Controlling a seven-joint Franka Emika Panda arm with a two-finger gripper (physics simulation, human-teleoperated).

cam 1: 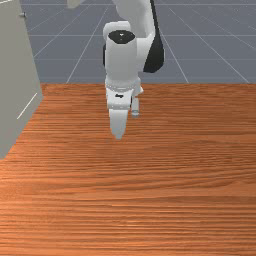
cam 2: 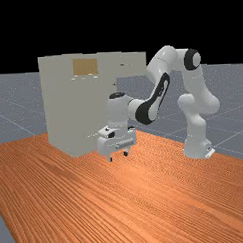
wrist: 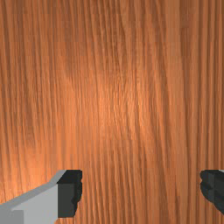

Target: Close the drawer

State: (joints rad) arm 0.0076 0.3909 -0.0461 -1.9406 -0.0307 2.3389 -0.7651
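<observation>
Drawer point(cam 2: 134, 67): pulled out, high on the cabinet, jutting toward your far view's two o'clock.
Cabinet point(cam 2: 68, 106): ten o'clock of your gripper point(cam 2: 118, 156), far view; cut off at your front view's ten o'clock.
Pale piece point(cam 1: 76, 2): front view, eleven o'clock, cropped; identity uncertain.
Fingers point(wrist: 70, 192): released, wide apart; your wrist view gives table point(wrist: 118, 100) grain between them.

Drawer point(cam 2: 133, 68): pale grey, boxy, approx. level, sticking out, i.e. open; sits well above claw point(cam 2: 118, 156), a bit to far view's right of it.
</observation>
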